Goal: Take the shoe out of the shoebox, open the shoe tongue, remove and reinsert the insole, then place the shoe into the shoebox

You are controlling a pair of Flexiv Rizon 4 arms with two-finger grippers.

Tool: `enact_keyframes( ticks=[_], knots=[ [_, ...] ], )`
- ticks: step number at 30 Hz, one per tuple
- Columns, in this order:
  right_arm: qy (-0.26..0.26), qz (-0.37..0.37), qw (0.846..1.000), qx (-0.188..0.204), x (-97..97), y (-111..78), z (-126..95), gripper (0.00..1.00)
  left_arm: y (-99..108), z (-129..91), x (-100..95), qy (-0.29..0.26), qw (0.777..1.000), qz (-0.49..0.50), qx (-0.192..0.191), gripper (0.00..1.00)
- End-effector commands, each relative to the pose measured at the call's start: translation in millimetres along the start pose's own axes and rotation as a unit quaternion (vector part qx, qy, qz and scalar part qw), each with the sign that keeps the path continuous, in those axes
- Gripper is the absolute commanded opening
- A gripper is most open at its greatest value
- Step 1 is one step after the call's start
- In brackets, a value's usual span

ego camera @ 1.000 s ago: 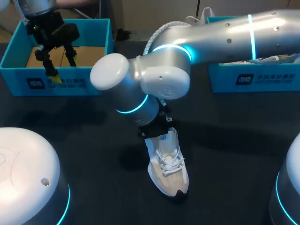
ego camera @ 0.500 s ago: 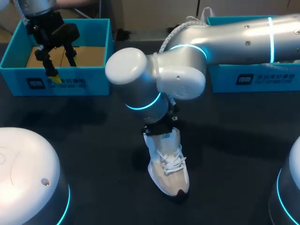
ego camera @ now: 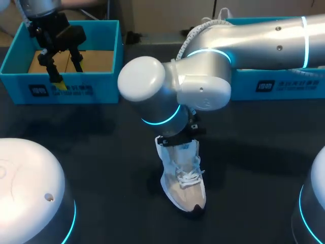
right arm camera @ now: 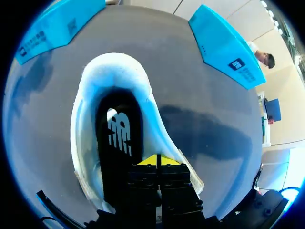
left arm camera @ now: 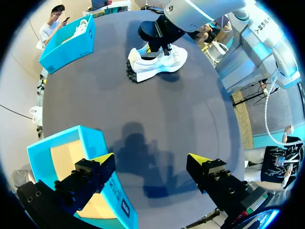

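A white shoe (ego camera: 184,179) lies on the dark table near the middle, toe toward the front edge. My right arm comes across from the right, and its wrist hides the shoe's heel in the head view. In the right wrist view my right gripper (right arm camera: 157,160) is shut, its yellow tips pressed together on the rim of the shoe's opening, beside the black insole (right arm camera: 118,136), with the shoe's collar between them. My left gripper (left arm camera: 150,160) hangs open over the left blue shoebox (ego camera: 61,91), far from the shoe (left arm camera: 157,59).
A second blue box (ego camera: 274,84) stands at the back right, partly hidden by my right arm. The round white arm bases (ego camera: 30,193) fill the front corners. Bare dark table lies between the left box and the shoe.
My right arm has swung a little to the right and toward the front, staying over the shoe's heel, and the shoe has shifted slightly with it. My left arm is unchanged.
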State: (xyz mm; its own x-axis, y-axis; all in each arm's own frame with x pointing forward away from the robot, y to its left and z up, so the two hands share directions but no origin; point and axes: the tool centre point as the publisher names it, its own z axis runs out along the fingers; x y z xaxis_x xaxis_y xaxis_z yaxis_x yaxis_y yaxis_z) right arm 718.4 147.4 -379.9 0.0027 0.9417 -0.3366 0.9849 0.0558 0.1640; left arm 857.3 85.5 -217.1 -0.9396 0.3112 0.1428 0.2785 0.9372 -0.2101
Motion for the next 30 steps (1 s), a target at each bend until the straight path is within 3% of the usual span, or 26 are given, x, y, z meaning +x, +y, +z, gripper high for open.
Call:
enact_keyframes(
  ticks=[1,14,19,30],
  knots=[
    [-0.018,0.001,1.000,0.007,15.7,1.6,10,0.00,0,0,0.7,0.000,1.000,0.000,-0.001,1.00],
    [0.046,-0.014,0.999,0.025,28.0,-8.1,12,0.00,0,0,0.7,0.000,1.000,0.000,-0.001,1.00],
    [0.052,-0.016,0.998,0.002,23.1,-7.4,-1,0.00,0,0,0.7,0.000,1.000,0.000,-0.001,1.00],
    [0.053,-0.031,0.997,-0.044,25.5,23.9,-8,0.00,0,0,0.7,0.000,1.000,0.000,-0.001,1.00]
  ],
)
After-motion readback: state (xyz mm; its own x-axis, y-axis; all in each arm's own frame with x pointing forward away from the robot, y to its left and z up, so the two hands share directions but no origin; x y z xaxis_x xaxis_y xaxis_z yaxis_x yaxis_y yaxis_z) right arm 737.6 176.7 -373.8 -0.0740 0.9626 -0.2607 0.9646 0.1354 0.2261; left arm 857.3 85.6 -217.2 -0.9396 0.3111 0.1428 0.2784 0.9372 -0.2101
